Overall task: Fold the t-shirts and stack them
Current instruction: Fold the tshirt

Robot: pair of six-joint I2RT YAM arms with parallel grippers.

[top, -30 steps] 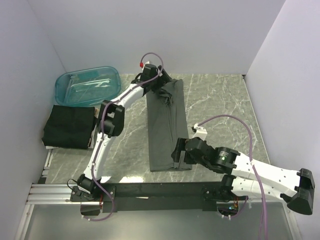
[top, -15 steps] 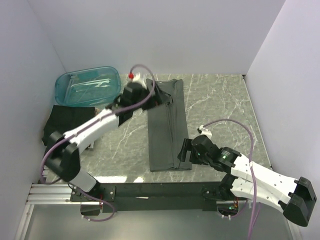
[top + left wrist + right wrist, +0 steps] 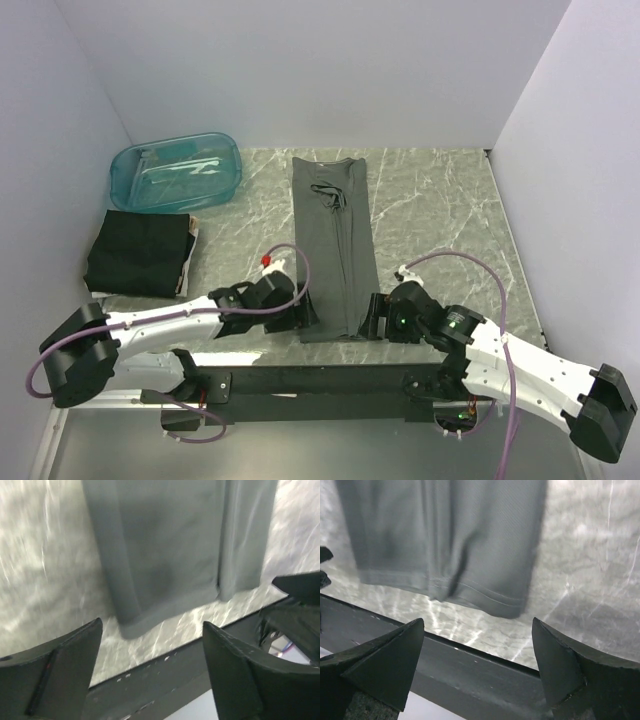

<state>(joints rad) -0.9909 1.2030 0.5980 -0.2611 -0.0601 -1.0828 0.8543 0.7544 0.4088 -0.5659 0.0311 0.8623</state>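
Evidently the lengthwise fold is done and the crosswise fold is the step in hand: the t-shirt lies flat on the tabletop as a long narrow strip, its collar at the end far from both hands and its hem just ahead of them. The left hand hovers by the hem's left corner and the right hand by the right corner, each with fingers spread wide and nothing between them; neither appears to touch the cloth. Well out beyond the left hand sits a folded stack of dark shirts, with a teal tub past it. The next move likely calls for both hands to settle onto their corners, pinch every layer of the thin fabric, and carry the hem evenly toward the collar without skewing the strip
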